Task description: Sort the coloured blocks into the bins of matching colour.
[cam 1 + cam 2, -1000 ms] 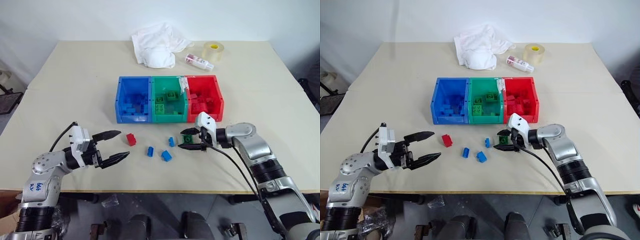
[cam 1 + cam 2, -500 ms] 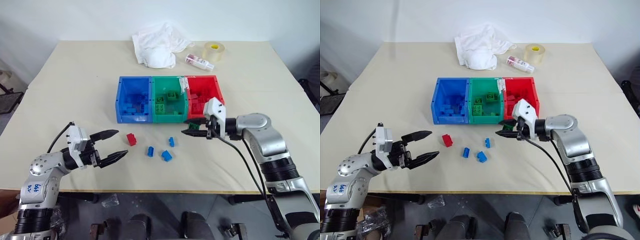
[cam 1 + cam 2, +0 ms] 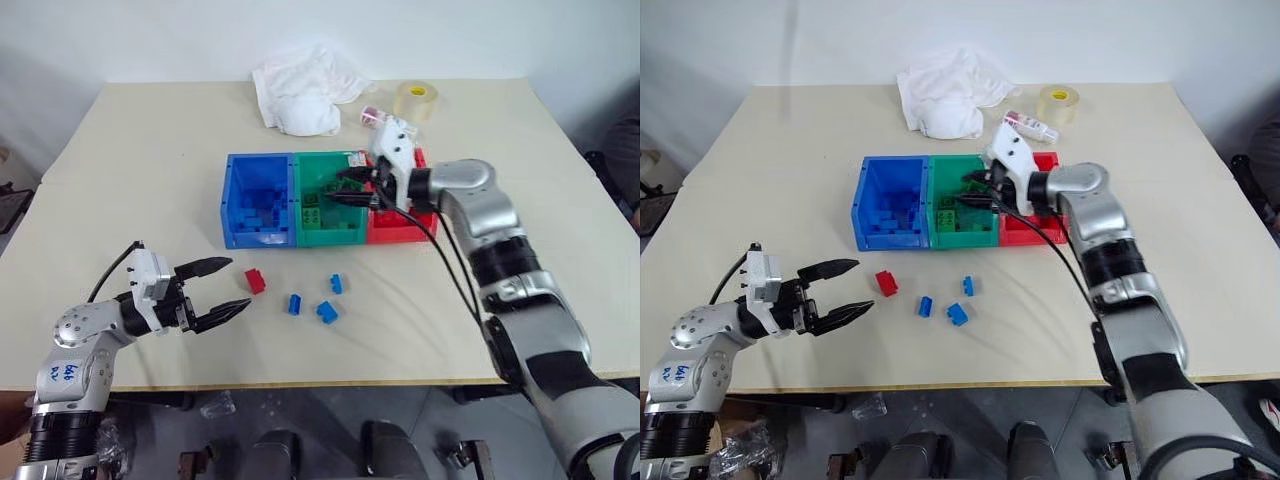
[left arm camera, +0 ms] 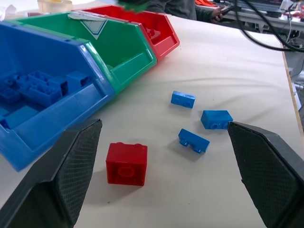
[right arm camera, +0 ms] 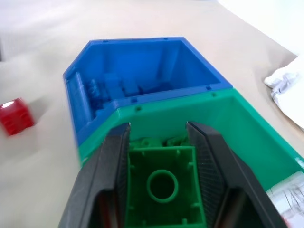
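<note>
My right gripper [image 3: 346, 187] hangs over the green bin [image 3: 328, 236], shut on a green block [image 5: 161, 190]. The block's hollow underside faces the wrist camera, with the bin's inside just beyond it. The blue bin [image 3: 258, 237] and red bin [image 3: 395, 235] flank the green one, and all three hold blocks of their own colour. On the table in front of the bins lie a red block [image 3: 256, 281] and three blue blocks [image 3: 295, 303] [image 3: 327, 311] [image 3: 337, 284]. My left gripper [image 3: 225, 287] stands open, low over the table, just left of the red block [image 4: 126, 164].
A crumpled white cloth [image 3: 298, 85], a tape roll [image 3: 415, 98] and a small bottle [image 3: 372, 115] lie at the back of the table behind the bins. The table's front edge runs just below the loose blocks.
My right gripper has risen from the table in front of the bins and carried the green block up over the green bin. The left gripper has stayed put.
</note>
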You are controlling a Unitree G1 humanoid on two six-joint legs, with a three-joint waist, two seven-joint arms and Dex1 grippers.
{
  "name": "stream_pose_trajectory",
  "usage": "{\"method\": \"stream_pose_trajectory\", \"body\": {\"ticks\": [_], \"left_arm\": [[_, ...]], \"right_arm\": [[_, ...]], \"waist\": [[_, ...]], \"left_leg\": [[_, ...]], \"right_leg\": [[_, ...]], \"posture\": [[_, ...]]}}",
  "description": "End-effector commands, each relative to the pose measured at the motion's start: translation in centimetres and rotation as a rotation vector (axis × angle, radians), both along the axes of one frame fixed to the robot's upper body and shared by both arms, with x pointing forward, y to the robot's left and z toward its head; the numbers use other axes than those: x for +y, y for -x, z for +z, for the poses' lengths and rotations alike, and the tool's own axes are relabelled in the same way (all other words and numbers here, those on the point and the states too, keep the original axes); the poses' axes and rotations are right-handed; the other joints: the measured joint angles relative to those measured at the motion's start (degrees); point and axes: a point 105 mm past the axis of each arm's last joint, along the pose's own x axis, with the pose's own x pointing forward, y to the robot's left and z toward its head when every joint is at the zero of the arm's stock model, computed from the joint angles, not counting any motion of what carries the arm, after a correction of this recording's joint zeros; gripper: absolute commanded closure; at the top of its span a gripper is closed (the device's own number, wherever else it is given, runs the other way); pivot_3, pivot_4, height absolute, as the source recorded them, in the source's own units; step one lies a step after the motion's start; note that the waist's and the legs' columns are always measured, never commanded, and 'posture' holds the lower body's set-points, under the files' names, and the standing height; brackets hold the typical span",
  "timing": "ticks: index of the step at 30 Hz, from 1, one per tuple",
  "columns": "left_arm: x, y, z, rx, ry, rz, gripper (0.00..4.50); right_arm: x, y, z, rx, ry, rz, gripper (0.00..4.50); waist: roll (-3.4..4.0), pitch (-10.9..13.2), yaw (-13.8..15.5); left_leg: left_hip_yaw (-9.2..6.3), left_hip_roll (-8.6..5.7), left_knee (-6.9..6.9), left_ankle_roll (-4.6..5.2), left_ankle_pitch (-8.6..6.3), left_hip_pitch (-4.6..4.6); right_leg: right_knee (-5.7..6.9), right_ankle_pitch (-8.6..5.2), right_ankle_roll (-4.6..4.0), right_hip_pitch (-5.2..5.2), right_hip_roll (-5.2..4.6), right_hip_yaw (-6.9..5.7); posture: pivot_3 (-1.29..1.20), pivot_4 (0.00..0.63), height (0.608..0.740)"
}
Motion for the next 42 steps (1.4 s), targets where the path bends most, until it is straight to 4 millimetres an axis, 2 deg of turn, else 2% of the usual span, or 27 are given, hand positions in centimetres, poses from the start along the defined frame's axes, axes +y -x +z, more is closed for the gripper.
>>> {"method": "stream_pose_trajectory", "body": {"ticks": [1, 5, 6, 12, 15, 17, 23, 25, 27, 30, 34, 38, 42], "left_arm": [[0.7, 0.4, 0.7, -0.039, -0.015, 0.018, 0.0], [0.9, 0.7, 0.7, -0.043, -0.018, 0.028, 0.0], [0.9, 0.8, 0.7, -0.044, -0.018, 0.029, 0.0], [0.8, 0.9, 0.7, -0.041, -0.018, 0.023, 0.0], [0.6, 0.5, 0.8, -0.041, -0.018, 0.014, 0.0], [0.5, 0.2, 0.8, -0.039, -0.018, 0.008, 0.0], [0.3, -0.7, 0.8, -0.03, -0.015, -0.017, 0.0], [0.1, -1.0, 0.8, -0.03, -0.012, -0.025, 0.0], [-0.1, -1.3, 0.7, -0.027, -0.01, -0.038, 0.0], [-0.2, -1.4, 0.7, -0.026, -0.01, -0.045, 0.0], [-0.1, -1.5, 0.5, -0.02, -0.01, -0.048, 0.0], [0.0, -1.4, 0.3, -0.015, -0.008, -0.048, 0.0], [0.1, -1.5, 0.3, -0.017, -0.006, -0.042, 0.0]], "right_arm": [[0.6, -1.1, 1.2, -0.061, -0.016, -0.043, 1.69], [0.9, -1.5, 1.0, -0.072, -0.009, -0.048, 0.25], [1.0, -1.5, 1.0, -0.074, -0.01, -0.044, 0.02], [0.8, -1.1, 1.3, -0.086, -0.007, -0.011, 0.02], [-0.1, -0.7, 1.4, -0.093, -0.004, 0.016, 0.02], [-0.9, 0.3, 1.2, -0.099, 0.001, 0.069, 0.02], [-5.3, 4.8, -0.3, -0.065, 0.017, 0.137, 0.02], [-6.9, 5.9, -0.8, -0.045, 0.03, 0.109, 0.02], [-9.3, 7.4, -1.2, -0.015, 0.037, 0.045, 0.02], [-11.3, 9.5, -1.5, 0.024, 0.05, 0.004, 0.02], [-15.4, 13.0, -3.2, 0.148, 0.124, -0.096, 0.02], [-16.5, 14.0, -3.7, 0.188, 0.16, -0.143, 0.02], [-15.9, 13.7, -3.8, 0.197, 0.17, -0.141, 0.02]], "waist": [[0.0, 0.0, -0.4], [0.01, 0.0, -0.8], [0.02, 0.0, -0.8], [0.04, 0.0, -1.0], [0.05, 0.0, -0.9], [0.05, 0.0, -0.6], [0.05, 0.0, 0.3], [0.05, 0.0, 0.7], [0.05, 0.0, 1.0], [0.05, 0.0, 1.2], [0.04, 0.0, 1.9], [0.02, 0.0, 2.2], [0.01, 0.1, 2.5]], "left_leg": [[-0.05, -0.01, -0.01, 0.0, 0.0, 0.0], [-0.16, -0.03, -0.03, 0.0, 0.0, 0.0], [-0.16, -0.03, -0.04, 0.0, 0.0, 0.0], [-0.16, -0.02, -0.04, -0.01, 0.0, 0.0], [-0.16, -0.02, -0.04, -0.01, 0.0, 0.0], [-0.17, -0.03, -0.02, -0.01, 0.0, -0.01], [-0.38, -0.12, 0.04, -0.01, 0.0, -0.03], [-0.36, -0.11, 0.07, -0.01, 0.0, -0.07], [-0.31, -0.09, 0.1, -0.01, 0.0, -0.09], [-0.28, -0.09, 0.1, -0.01, 0.0, -0.08], [-0.26, -0.07, 0.07, -0.01, 0.0, -0.08], [0.15, -0.02, 0.13, 0.03, -0.01, -0.02], [0.26, 0.07, 0.14, 0.02, 0.0, 0.04]], "right_leg": [[0.01, 0.0, 0.0, 0.0, 0.0, -0.01], [0.05, 0.0, -0.01, 0.02, 0.0, -0.05], [0.05, 0.0, -0.01, 0.02, 0.0, -0.06], [0.05, 0.0, -0.01, 0.02, 0.0, -0.05], [0.05, 0.0, -0.01, 0.02, 0.0, -0.06], [0.05, 0.0, -0.01, 0.02, 0.0, -0.06], [0.03, 0.0, -0.01, 0.14, -0.02, -0.08], [0.04, 0.0, -0.01, 0.1, -0.02, -0.07], [0.02, 0.0, -0.01, 0.1, -0.01, -0.07], [0.0, 0.0, -0.01, 0.11, -0.02, -0.06], [-0.04, 0.0, -0.01, 0.14, -0.02, -0.06], [-0.15, 0.0, 0.0, 0.15, -0.03, 0.12], [-0.17, 0.0, 0.0, 0.14, 0.0, 0.15]], "posture": [[0.0, 0.15, 0.74], [0.0, 0.15, 0.74], [0.0, 0.15, 0.74], [0.0, 0.15, 0.74], [0.0, 0.15, 0.74], [0.0, 0.15, 0.74], [0.0, 0.15, 0.74], [0.0, 0.15, 0.74], [0.0, 0.15, 0.74], [0.0, 0.15, 0.74], [0.0, 0.15, 0.74], [0.0, 0.15, 0.74], [0.0, 0.15, 0.74]]}}
